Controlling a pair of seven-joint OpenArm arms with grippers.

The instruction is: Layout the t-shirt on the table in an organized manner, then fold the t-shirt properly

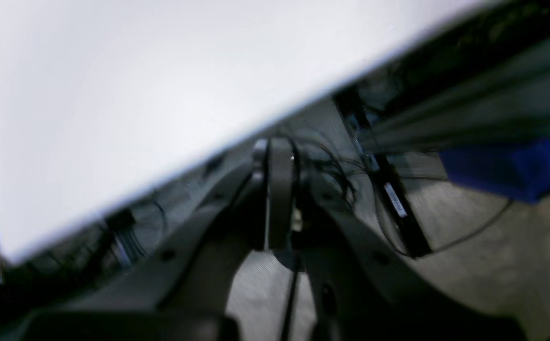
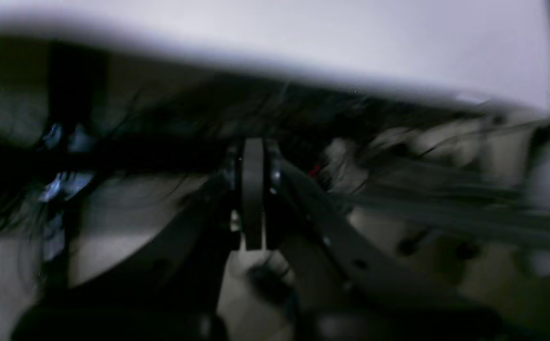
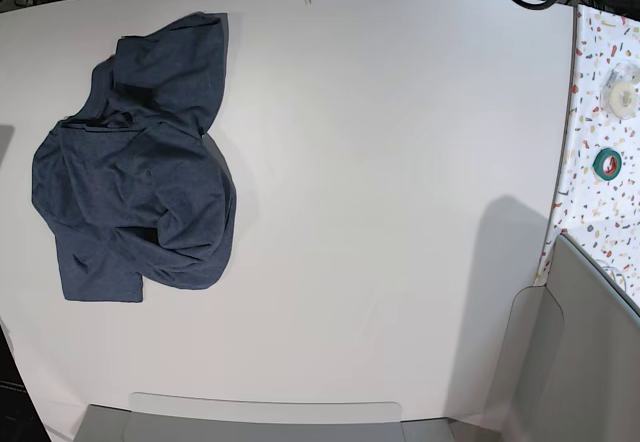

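Observation:
The dark navy t-shirt (image 3: 140,172) lies crumpled in a heap on the far left of the white table (image 3: 400,212), with one part stretching toward the back edge. No lettering shows. Neither arm appears in the base view. In the left wrist view my left gripper (image 1: 279,151) is shut with nothing between its fingers, hanging off the table's edge (image 1: 113,94) over the floor and cables. My right gripper (image 2: 253,147) is also shut and empty in the blurred right wrist view, below the table's edge (image 2: 350,42). Both are away from the t-shirt.
A speckled terrazzo strip (image 3: 590,212) runs along the right, carrying a green tape roll (image 3: 607,163) and a white roll (image 3: 622,97). Grey panels stand at the front (image 3: 265,417) and right front (image 3: 590,342). Cables lie past the back edge. A blue object (image 1: 511,166) sits below the table.

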